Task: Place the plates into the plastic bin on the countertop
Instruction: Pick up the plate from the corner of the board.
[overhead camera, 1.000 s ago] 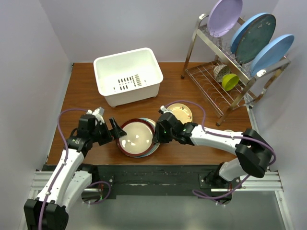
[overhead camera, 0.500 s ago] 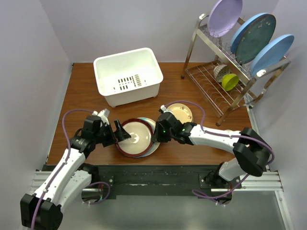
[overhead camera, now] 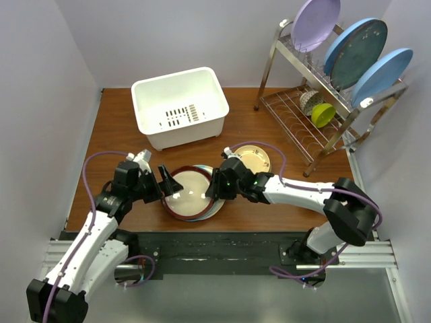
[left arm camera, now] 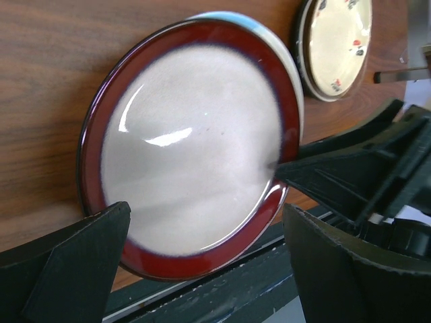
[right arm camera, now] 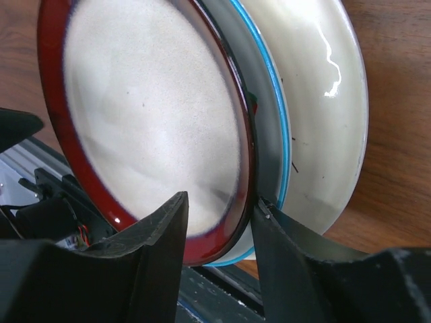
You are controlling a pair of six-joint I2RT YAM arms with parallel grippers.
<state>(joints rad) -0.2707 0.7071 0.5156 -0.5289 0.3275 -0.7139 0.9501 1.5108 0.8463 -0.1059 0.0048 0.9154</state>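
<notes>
The maroon-rimmed cream plate (overhead camera: 188,194) lies on the pale blue plate (overhead camera: 214,207) near the table's front edge, its right side tilted up. My right gripper (overhead camera: 214,183) straddles its right rim with jaws apart: in the right wrist view (right arm camera: 221,200) one finger lies over the maroon plate (right arm camera: 148,121), the other is wedged between it and the blue plate (right arm camera: 316,101). My left gripper (overhead camera: 166,183) is open wide at the plate's left edge, empty (left arm camera: 209,269). The white motif plate (overhead camera: 254,159) sits on another plate to the right. The white plastic bin (overhead camera: 202,74) stands behind on the countertop (overhead camera: 114,134).
A chrome wire dish rack (overhead camera: 296,114) stands at the back right with large lilac and blue upright plates and a yellow cup (overhead camera: 323,114). Grey walls close in left and right. The table's black front edge (overhead camera: 215,235) runs just below the plates.
My right gripper has slid left onto the maroon plate's rim and tipped that side up. My left gripper has shifted slightly up and toward the plate's left edge.
</notes>
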